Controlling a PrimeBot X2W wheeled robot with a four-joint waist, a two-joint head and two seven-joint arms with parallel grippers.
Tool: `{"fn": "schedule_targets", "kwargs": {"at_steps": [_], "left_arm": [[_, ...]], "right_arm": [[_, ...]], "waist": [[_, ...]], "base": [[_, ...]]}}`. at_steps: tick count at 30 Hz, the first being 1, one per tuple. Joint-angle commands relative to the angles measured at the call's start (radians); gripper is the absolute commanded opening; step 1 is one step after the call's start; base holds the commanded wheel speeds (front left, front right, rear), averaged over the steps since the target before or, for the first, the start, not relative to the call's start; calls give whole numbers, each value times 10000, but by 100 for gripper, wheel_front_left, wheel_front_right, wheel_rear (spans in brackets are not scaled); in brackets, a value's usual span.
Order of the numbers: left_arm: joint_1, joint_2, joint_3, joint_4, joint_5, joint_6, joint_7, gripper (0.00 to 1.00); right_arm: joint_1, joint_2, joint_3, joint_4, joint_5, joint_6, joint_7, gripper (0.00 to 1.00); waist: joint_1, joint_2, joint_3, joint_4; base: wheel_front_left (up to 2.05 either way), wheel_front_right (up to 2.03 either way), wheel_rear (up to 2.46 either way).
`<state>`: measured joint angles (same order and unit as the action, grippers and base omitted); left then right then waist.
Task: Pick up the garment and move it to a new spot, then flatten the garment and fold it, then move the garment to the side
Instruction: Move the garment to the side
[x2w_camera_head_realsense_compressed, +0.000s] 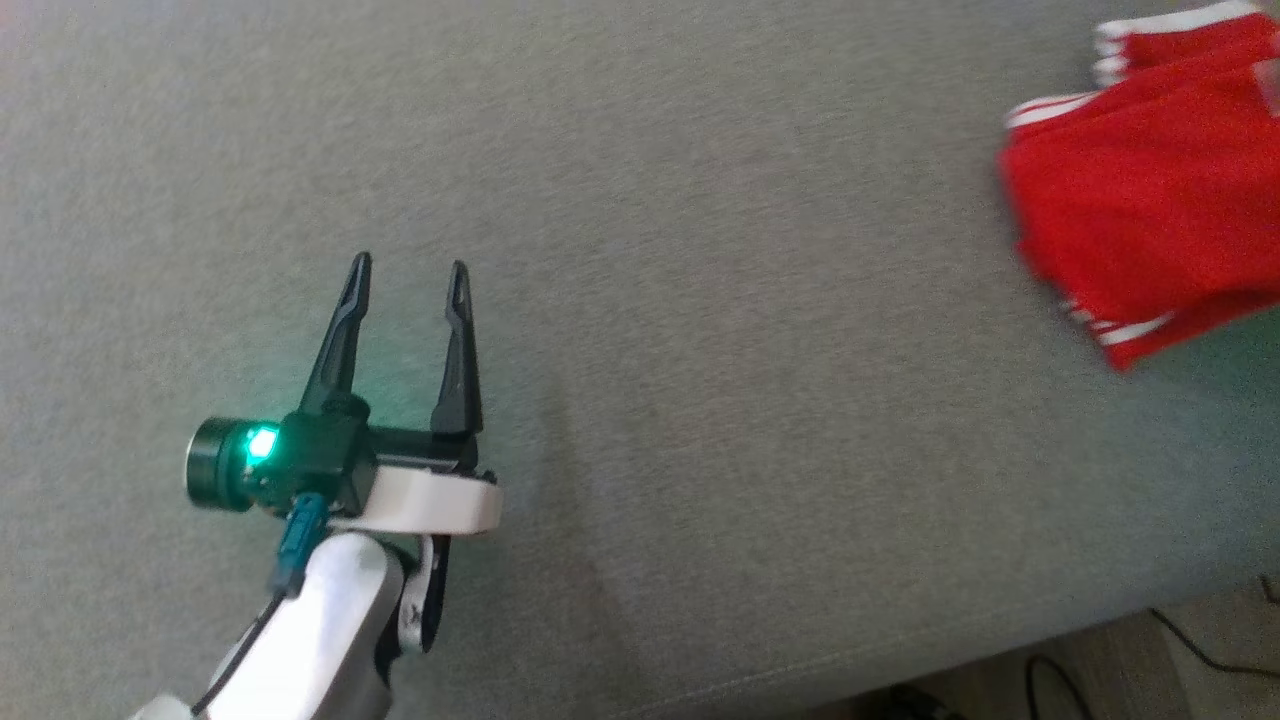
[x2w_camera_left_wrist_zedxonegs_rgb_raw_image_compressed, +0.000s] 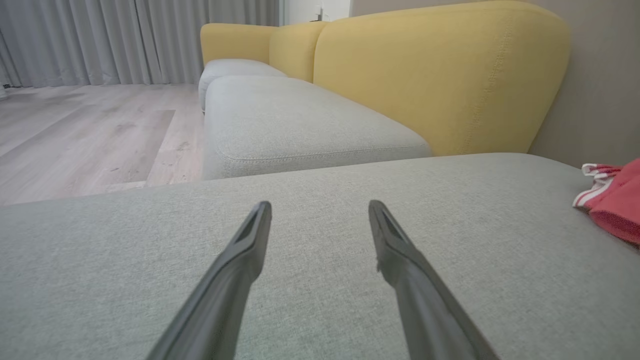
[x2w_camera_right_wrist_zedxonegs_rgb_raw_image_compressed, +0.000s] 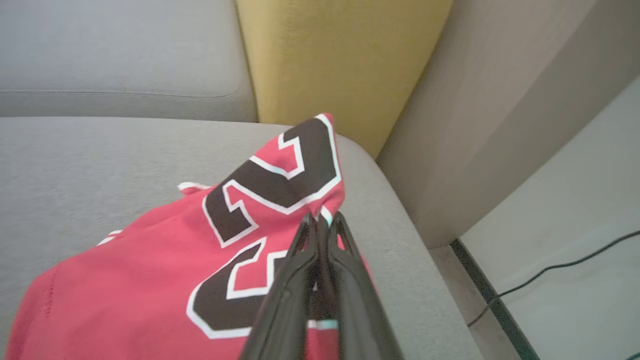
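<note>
Left claw over the grey sofa cushion, fingers spread wide, holding nothing. The red garment lies well off to its right, near the cushion's corner. Right claw is pinched tight on that numbered fabric, lifting a fold, with the yellow backrest beyond.
</note>
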<state>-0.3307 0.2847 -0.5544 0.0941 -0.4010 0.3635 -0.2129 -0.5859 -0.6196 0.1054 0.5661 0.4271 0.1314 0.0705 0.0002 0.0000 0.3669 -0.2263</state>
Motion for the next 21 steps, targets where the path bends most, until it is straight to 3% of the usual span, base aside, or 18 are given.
{"fn": "schedule_targets", "kwargs": {"at_steps": [1, 6, 8, 9, 16, 21], "left_arm": [[-429, 92, 262, -248, 145, -43, -94, 100], [-879, -76, 76, -8, 317, -199, -212, 100], [-975, -114, 41, 66, 347, -233, -241, 100], [-1015, -130, 30, 107, 353, -254, -255, 100], [-1006, -172, 119, 326, 317, -277, -366, 100], [-549, -72, 348, 436, 225, -175, -432, 100]], "right_arm": [[-78, -529, -160, -89, 52, -7, -161, 0], [-442, -1321, -1409, 1682, -109, -7, -405, 0], [-505, -1354, -1743, 2246, -170, -7, -475, 48], [-500, -1355, -1821, 2510, -260, -7, -459, 100], [-318, -1008, -2494, 3462, -998, -7, -1469, 100], [293, -174, -2831, 2921, -1590, -7, -2280, 100]], "waist": [[-2, 0, 393, 404], [-2, 0, 800, 793], [-2, 0, 838, 834], [-2, 0, 844, 851], [-2, 0, 534, 980], [-2, 0, -24, 1118]], "base": [[0, 0, 0], [0, 0, 0], [0, 0, 0], [0, 0, 0], [0, 0, 0], [0, 0, 0]]}}
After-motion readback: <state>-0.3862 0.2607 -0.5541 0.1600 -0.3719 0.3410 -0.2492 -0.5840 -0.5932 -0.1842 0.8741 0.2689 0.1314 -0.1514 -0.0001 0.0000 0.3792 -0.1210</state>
